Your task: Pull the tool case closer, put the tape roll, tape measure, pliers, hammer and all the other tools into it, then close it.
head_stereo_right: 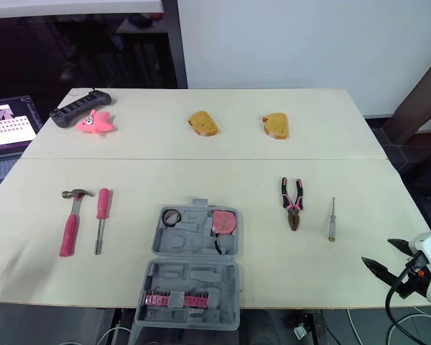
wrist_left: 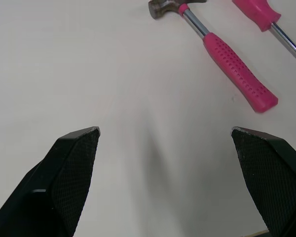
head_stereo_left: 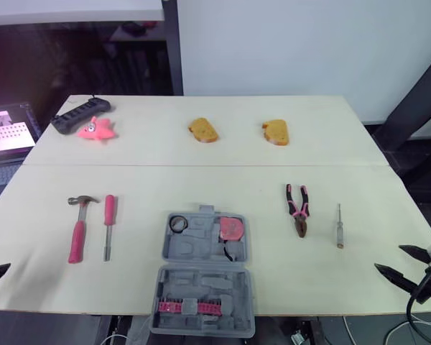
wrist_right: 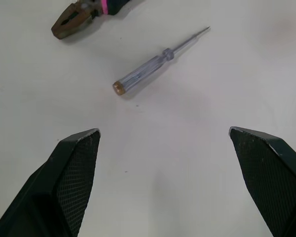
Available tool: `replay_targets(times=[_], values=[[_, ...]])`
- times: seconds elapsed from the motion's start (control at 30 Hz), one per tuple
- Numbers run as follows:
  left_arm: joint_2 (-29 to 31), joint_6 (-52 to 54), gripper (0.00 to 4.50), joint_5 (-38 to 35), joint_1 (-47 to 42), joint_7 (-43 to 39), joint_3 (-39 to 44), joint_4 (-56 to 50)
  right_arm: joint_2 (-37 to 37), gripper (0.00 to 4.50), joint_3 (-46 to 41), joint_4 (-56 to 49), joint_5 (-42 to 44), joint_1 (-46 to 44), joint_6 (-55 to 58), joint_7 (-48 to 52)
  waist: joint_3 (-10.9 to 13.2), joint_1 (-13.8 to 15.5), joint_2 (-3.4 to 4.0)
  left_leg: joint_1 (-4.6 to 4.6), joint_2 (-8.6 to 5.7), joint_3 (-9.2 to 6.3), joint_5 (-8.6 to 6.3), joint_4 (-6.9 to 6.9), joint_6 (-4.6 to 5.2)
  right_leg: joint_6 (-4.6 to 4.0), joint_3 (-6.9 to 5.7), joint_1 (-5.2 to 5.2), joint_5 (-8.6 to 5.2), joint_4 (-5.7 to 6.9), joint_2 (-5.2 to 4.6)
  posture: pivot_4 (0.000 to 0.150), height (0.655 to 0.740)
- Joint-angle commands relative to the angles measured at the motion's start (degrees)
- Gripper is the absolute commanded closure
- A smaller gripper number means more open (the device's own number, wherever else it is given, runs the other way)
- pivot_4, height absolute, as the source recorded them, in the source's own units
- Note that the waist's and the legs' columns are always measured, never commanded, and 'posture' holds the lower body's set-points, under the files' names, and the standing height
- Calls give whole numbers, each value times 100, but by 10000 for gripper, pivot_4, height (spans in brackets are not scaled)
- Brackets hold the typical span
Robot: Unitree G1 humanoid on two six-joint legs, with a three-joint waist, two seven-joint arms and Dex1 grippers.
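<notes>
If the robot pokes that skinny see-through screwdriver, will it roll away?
Probably yes: the clear screwdriver looks round and thin and lies flat on the smooth table, so a sideways nudge may roll it. It is likely stiff and light for its size. Its narrow handle could slip from the open right gripper.

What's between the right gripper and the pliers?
A clear-handled screwdriver lies between the right gripper and the pliers; otherwise the stretch is bare. The right wrist view shows it best.
</notes>
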Motion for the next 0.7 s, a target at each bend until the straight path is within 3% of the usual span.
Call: replay_targets(times=[0.03,0.23,0.37,0.57,0.7], values=[[80,-82,0,-31,20,-27,66,-66,-24,695,-19,-38,58,-3,-143,-1,0,-2,1,0,0,0,0,0,0,0,0,0,0,0,0,1500,7400],[-72,-82,0,-5,-141,27,-104,-224,32,695,43,-314,191,-41,-19,-122,1,4,5,0,0,0,0,3,0,1,0,1,0,3,0,1500,7400],[-333,123,0,-79,-319,113,-365,-904,336,695,152,-1436,468,-25,555,-643,0,17,7,2,0,-1,1,6,-2,3,0,2,0,14,0,1500,7400],[-1197,1335,0,-726,-416,365,-1101,-3451,1756,695,888,-3450,820,-757,2416,-3171,-1,18,7,10,0,-6,9,11,-16,9,1,-1,-1,60,1,1500,7400],[-1575,1780,0,-724,-422,861,-1480,-4609,2443,695,1604,-4169,119,-825,3109,-4469,-1,25,8,5,-1,-11,11,8,-20,24,1,-15,7,78,2,1500,7400]])
